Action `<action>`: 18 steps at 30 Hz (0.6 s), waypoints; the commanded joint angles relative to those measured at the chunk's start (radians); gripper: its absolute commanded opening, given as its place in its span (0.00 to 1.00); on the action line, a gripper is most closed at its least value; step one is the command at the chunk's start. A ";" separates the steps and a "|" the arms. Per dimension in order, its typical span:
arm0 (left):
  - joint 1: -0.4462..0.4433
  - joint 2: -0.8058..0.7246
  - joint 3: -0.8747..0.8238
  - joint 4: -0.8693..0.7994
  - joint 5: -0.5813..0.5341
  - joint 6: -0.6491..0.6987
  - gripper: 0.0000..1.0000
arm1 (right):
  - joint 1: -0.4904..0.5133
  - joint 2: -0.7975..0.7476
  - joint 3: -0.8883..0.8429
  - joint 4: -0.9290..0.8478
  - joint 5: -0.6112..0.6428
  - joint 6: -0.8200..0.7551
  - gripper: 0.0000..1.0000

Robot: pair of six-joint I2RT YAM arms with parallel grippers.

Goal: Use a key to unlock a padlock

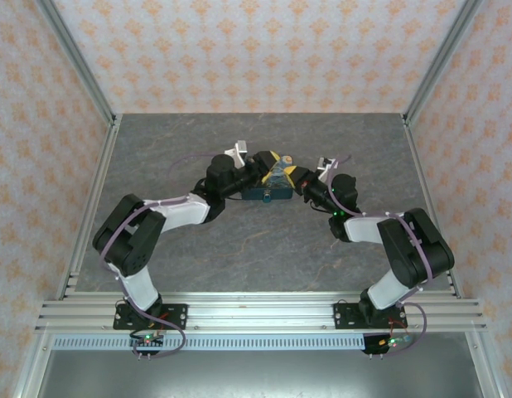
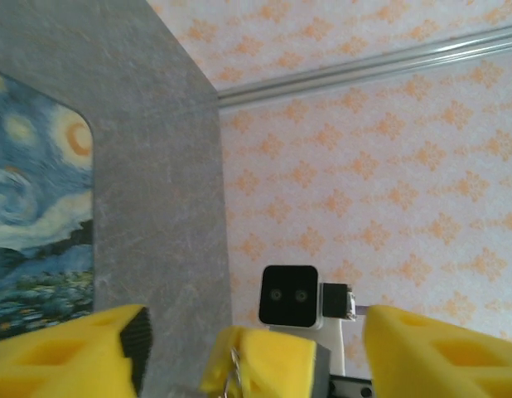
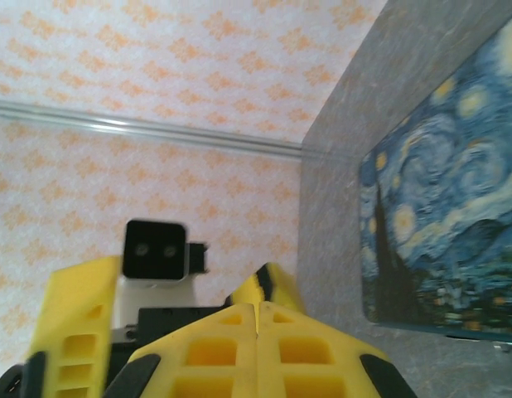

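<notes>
Left wrist view: nearest you, the left jaws stand released, flanking the right jaws, which look clenched on the tiny thin pale metal key [image 2: 234,366]. Expect it light, stiff and slippery; pinch its flat head. Beyond, the dark blue starry-night printed tin [image 2: 41,215] lies near the grey stone-patterned bench's [image 2: 156,166] middle.
</notes>
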 commanded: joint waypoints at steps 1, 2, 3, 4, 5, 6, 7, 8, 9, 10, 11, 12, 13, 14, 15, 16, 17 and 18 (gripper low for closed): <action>0.035 -0.126 -0.033 -0.115 -0.083 0.071 0.80 | -0.015 -0.037 -0.018 -0.008 0.005 -0.014 0.00; 0.038 -0.153 -0.039 -0.172 -0.094 0.094 0.83 | -0.017 -0.043 -0.017 -0.023 0.002 -0.019 0.00; 0.039 -0.174 -0.039 -0.226 -0.099 0.123 0.85 | -0.020 -0.048 -0.013 -0.038 -0.003 -0.025 0.00; 0.038 -0.196 -0.041 -0.286 -0.103 0.158 0.87 | -0.024 -0.050 -0.007 -0.061 -0.006 -0.032 0.00; 0.037 -0.214 -0.039 -0.353 -0.105 0.186 0.90 | -0.031 -0.052 0.004 -0.089 -0.007 -0.038 0.00; 0.036 -0.228 -0.036 -0.415 -0.110 0.219 0.97 | -0.038 -0.052 0.021 -0.118 -0.011 -0.041 0.00; 0.033 -0.243 -0.034 -0.483 -0.115 0.264 1.00 | -0.046 -0.047 0.046 -0.155 -0.019 -0.049 0.00; 0.026 -0.260 -0.032 -0.557 -0.138 0.307 1.00 | -0.054 -0.041 0.078 -0.200 -0.028 -0.060 0.00; 0.020 -0.274 -0.034 -0.622 -0.168 0.344 1.00 | -0.061 -0.032 0.107 -0.237 -0.035 -0.070 0.00; 0.012 -0.290 -0.039 -0.667 -0.190 0.384 1.00 | -0.067 -0.019 0.143 -0.274 -0.041 -0.081 0.00; 0.005 -0.303 -0.046 -0.705 -0.205 0.417 1.00 | -0.073 -0.003 0.182 -0.309 -0.048 -0.095 0.00; -0.001 -0.310 -0.051 -0.729 -0.216 0.441 1.00 | -0.079 0.013 0.221 -0.348 -0.052 -0.108 0.00; -0.011 -0.316 -0.057 -0.751 -0.229 0.467 1.00 | -0.083 0.034 0.266 -0.394 -0.053 -0.122 0.00; -0.022 -0.318 -0.061 -0.775 -0.249 0.491 1.00 | -0.086 0.058 0.309 -0.431 -0.053 -0.136 0.00; -0.034 -0.319 -0.060 -0.798 -0.271 0.514 1.00 | -0.088 0.080 0.343 -0.457 -0.050 -0.145 0.00; -0.049 -0.310 -0.055 -0.823 -0.293 0.537 1.00 | -0.091 0.109 0.387 -0.484 -0.047 -0.152 0.00; -0.064 -0.300 -0.048 -0.849 -0.322 0.553 1.00 | -0.092 0.143 0.428 -0.505 -0.048 -0.154 0.00; -0.079 -0.286 -0.040 -0.868 -0.349 0.559 1.00 | -0.092 0.172 0.461 -0.508 -0.051 -0.153 0.00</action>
